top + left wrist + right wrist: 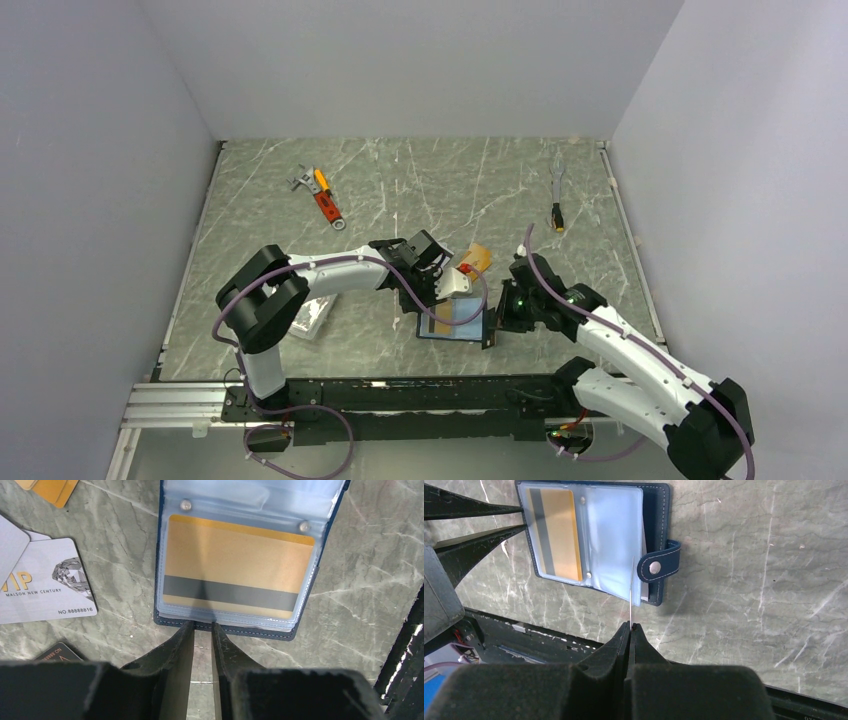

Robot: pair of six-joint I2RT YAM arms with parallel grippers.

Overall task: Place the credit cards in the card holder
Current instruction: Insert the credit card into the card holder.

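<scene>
Our left hand (202,625), fingers slightly apart on nothing, rests at the near edge of the open navy leather-look card holder (654,510), with the orange-gold striped card (235,560) pocketed just ahead. Our right hand (630,626) pinches a dark card edge-on, seemingly bound for the holder.

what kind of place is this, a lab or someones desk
Most likely a robot lab test cell, not a desk: plain grey walls box in a marble-patterned table, and a left arm and a right arm are mounted on a metal rail at its near edge.
</scene>
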